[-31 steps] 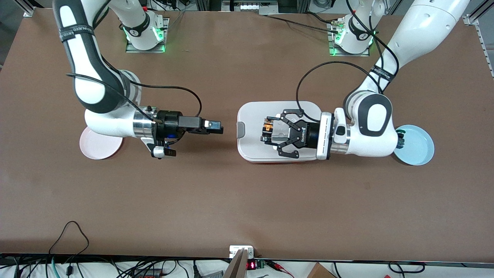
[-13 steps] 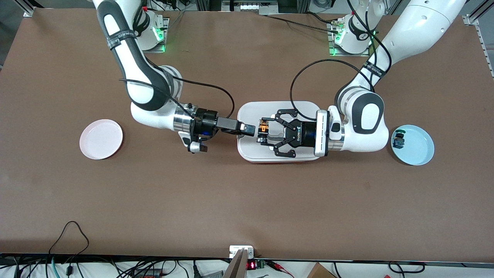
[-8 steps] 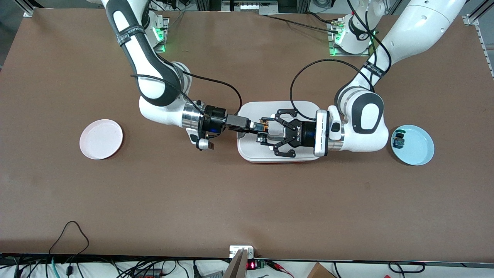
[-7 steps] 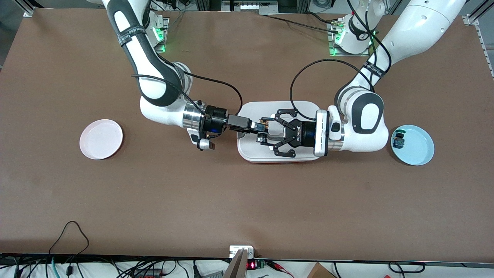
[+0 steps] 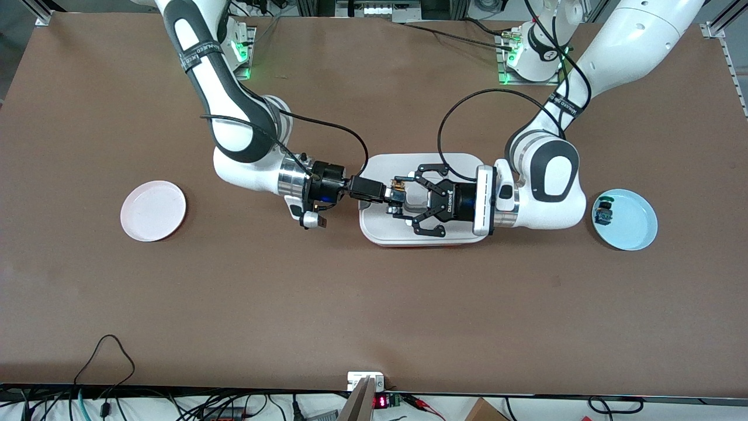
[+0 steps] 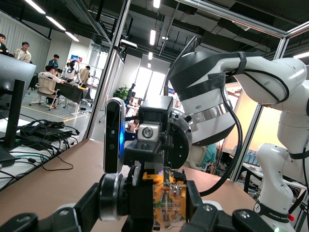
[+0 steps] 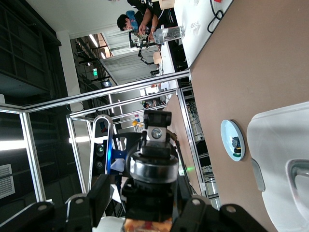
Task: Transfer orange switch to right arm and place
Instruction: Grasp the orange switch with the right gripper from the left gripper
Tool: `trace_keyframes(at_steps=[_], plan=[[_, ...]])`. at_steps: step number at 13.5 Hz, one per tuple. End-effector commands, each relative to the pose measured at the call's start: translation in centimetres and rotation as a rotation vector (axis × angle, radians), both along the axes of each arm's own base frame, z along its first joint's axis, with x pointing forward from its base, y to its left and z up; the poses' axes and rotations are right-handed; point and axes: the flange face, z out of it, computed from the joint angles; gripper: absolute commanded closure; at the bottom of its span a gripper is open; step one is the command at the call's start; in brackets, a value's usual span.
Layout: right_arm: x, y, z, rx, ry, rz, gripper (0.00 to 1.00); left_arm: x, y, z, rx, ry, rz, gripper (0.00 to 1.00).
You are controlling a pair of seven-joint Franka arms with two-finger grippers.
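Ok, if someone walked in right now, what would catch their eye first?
The two pincers meeting tip to tip over the white tray mid-table: the left pincer shut on the orange switch, the right pincer at the same part. Then the plates: a pink plate at the right arm's end, a blue plate at the left arm's.

Your left arm (image 5: 619, 52) comes down from its base and bends at the elbow. Its wrist lies flat, and the left gripper (image 5: 400, 199) points sideways at the other hand, with its fingers closed on the orange switch. Your right arm (image 5: 204, 64) bends the same way and points back at it. The right gripper (image 5: 390, 193) meets the left gripper tip to tip, up in the air. Its thin black fingers sit partly closed right at the other hand's tips.
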Motion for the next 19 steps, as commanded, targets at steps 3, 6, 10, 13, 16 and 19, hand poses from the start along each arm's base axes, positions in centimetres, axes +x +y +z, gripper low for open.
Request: trace_keyframes(at_steps=[3,6,10,13,16,19], plan=[[0.2,0.6,0.3,0.011,-0.02,-0.011,0.75,-0.5,-0.4,0.3,-0.013,-0.021,0.022,0.73],[0.2,0.6,0.3,0.007,-0.032,-0.009,0.96,-0.6,-0.3,0.2,-0.013,-0.014,0.022,0.73],[0.2,0.6,0.3,0.001,-0.057,-0.006,1.0,-0.5,0.4,0.5,-0.01,-0.014,0.026,0.0],[0.3,0.4,0.3,0.002,-0.057,-0.01,1.0,-0.6,0.3,0.6,-0.01,-0.014,0.021,0.0],[1.0,-0.6,0.8,0.005,-0.065,-0.021,1.0,-0.6,0.5,0.5,-0.005,-0.006,0.015,0.0],[2.3,-2.7,0.9,-0.023,-0.091,0.0,1.0,-0.4,1.6,1.2,0.099,-0.002,-0.038,0.0]])
